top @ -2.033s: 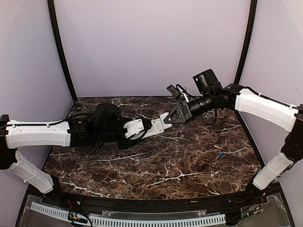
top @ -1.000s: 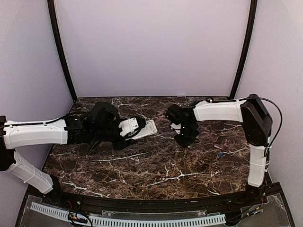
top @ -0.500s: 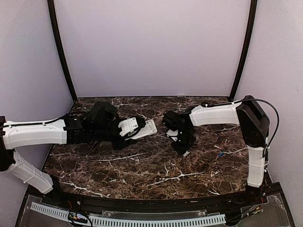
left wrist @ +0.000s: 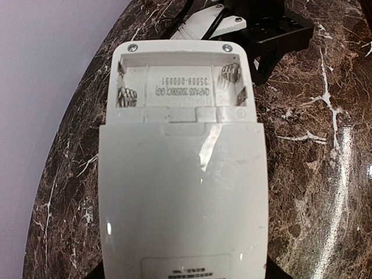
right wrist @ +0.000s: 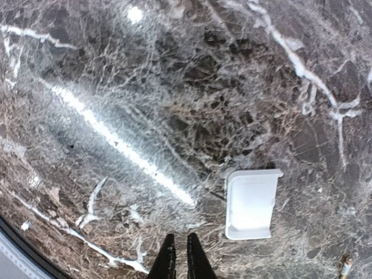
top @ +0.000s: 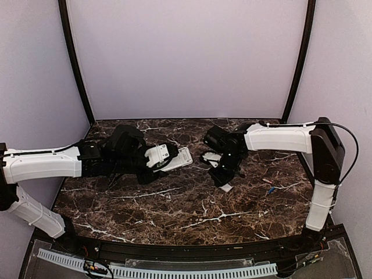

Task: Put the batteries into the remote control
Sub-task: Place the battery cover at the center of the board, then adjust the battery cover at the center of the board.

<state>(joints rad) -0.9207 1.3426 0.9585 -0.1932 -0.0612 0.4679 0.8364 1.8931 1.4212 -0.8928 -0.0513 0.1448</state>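
Overhead, the left gripper (top: pixel 167 158) clamps the remote control (top: pixel 182 156) left of centre. The right gripper (top: pixel 223 176), raised beside it two seconds ago, now hangs over the white cover (top: pixel 227 187) newly laid on the table (top: pixel 174 215), and a blue battery (top: pixel 269 189) lies further right. Left wrist: the battery bay (left wrist: pixel 180 93) stands open and empty. Right wrist: fingers pressed together, holding nothing, so fetching a battery is likely next.

A small white plate (right wrist: pixel 251 203) lies flat on the marble table (right wrist: pixel 116 87)

White remote control (top: pixel 185 156) in the left pincer (top: pixel 170 160); right pincer (top: pixel 222 178) near a small white plate (top: pixel 226 188)
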